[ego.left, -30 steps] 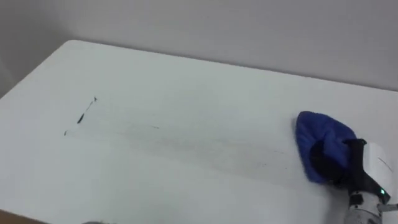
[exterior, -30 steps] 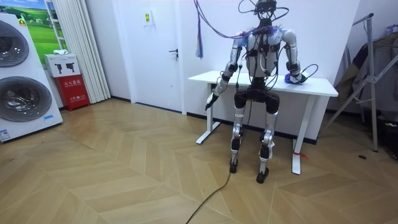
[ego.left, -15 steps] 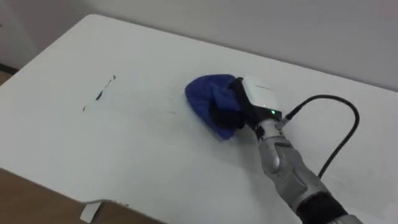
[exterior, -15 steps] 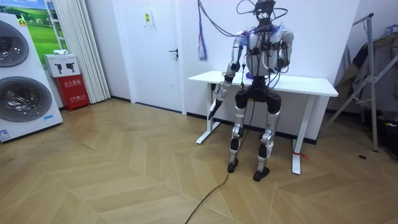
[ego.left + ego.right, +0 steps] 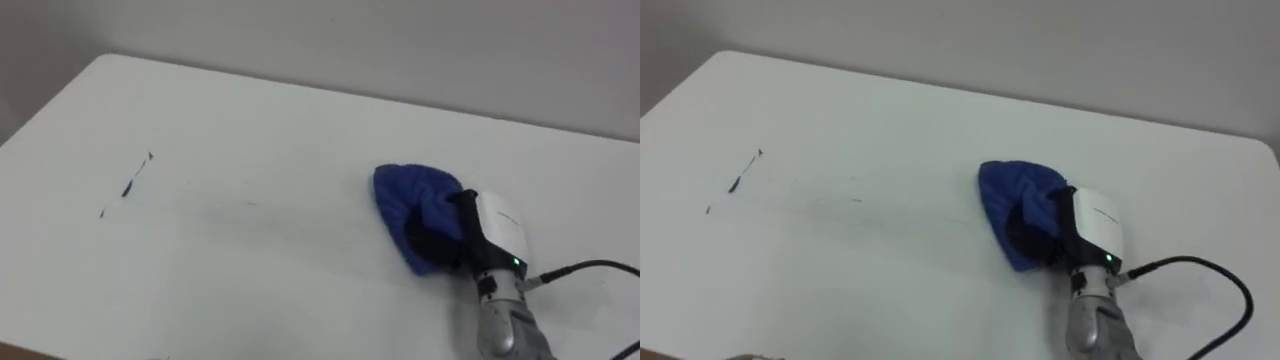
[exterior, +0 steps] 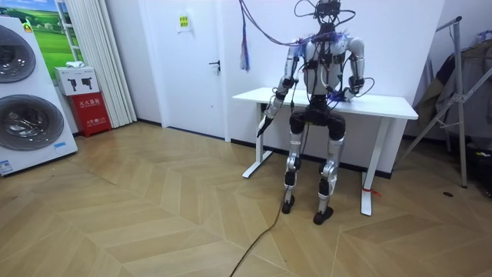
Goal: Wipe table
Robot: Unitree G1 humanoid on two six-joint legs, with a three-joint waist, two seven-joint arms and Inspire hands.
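A blue cloth (image 5: 415,195) (image 5: 1015,195) lies bunched on the white table (image 5: 260,120), right of its middle. My right hand (image 5: 432,240) (image 5: 1032,240) comes in from the lower right and rests on the cloth with its dark fingers curled into the folds. A short dark pen streak (image 5: 127,188) (image 5: 736,183) marks the table's left part, far from the cloth. In the room view I stand upright at the table's near edge, the right hand (image 6: 344,94) on the top, and my left hand (image 6: 264,126) hangs beside the table's end.
The table's far edge (image 5: 400,100) runs close along a grey wall. Its left corner is rounded. In the room view a washing machine (image 6: 27,100) stands at the room view's left and a metal rack (image 6: 461,100) at the room view's right.
The right hand swept the cloth left to mid-table, then drew it back to the right, stopping left of where it began. The view shifted with my head.
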